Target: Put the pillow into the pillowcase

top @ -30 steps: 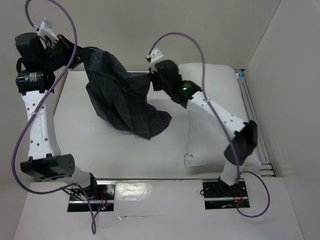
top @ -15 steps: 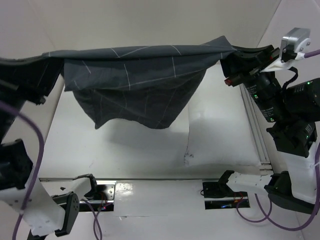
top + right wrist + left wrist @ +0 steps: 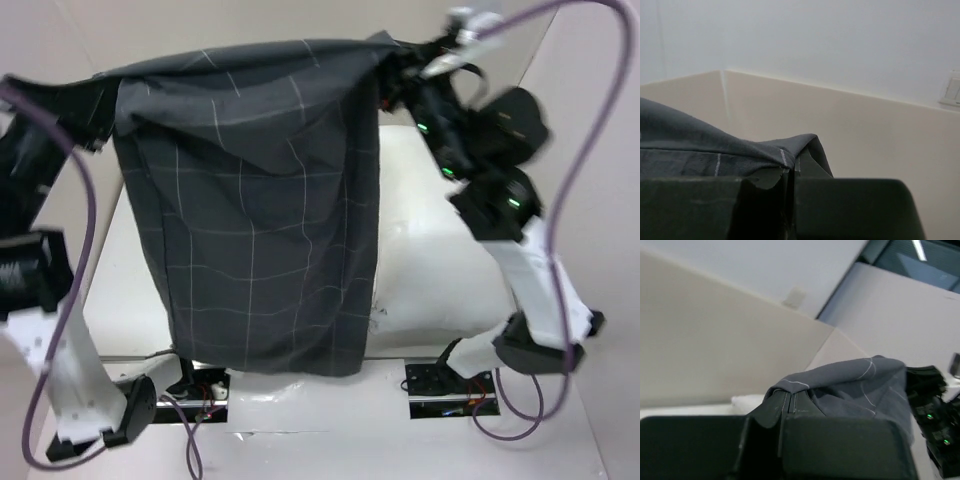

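Top external view: we see the pillowcase [image 3: 260, 220] hanging like a curtain between the two raised arms. It hides much of the white table [image 3: 130, 270] and the left edge of the pillow [image 3: 430, 260], which lies on the table's right side. In the wrist views, the left gripper [image 3: 788, 399] and right gripper [image 3: 791, 172] are each clamped on a top corner of the cloth. Beige walls enclose the table.
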Available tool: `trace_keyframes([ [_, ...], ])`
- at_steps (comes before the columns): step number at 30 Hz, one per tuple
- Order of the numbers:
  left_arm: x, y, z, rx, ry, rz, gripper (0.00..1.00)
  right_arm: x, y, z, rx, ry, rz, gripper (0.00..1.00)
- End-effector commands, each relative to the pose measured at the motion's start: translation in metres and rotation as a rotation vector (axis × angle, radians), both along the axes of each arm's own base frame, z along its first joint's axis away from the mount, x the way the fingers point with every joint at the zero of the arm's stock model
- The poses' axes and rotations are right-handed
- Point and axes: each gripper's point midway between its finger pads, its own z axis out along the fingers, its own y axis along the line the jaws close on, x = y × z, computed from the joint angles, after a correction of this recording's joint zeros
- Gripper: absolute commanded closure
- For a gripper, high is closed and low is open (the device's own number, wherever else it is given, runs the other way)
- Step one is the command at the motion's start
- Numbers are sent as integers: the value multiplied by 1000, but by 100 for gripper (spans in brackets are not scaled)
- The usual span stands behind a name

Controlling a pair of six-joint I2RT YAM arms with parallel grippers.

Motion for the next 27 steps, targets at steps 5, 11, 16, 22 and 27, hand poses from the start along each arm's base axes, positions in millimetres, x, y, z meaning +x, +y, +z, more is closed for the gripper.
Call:
trace_keyframes([
  [5, 171, 63, -123, -55, 328, 115, 100, 167, 47, -99, -130, 127, -112, 100],
  [11, 265, 103, -239, -77, 571, 179, 100, 286, 82, -236, -157, 313, -48, 100],
  [16, 299, 151, -326, -107, 742, 350, 100, 340, 117, -328, -158, 420, 26, 100],
  [22, 303, 167, -370, -12, 934, 401, 10, 338, 137, -376, -178, 529, 130, 18],
  [27, 285, 147, -357, 154, 955, 501, 0, 292, 118, -343, -207, 611, 150, 2],
])
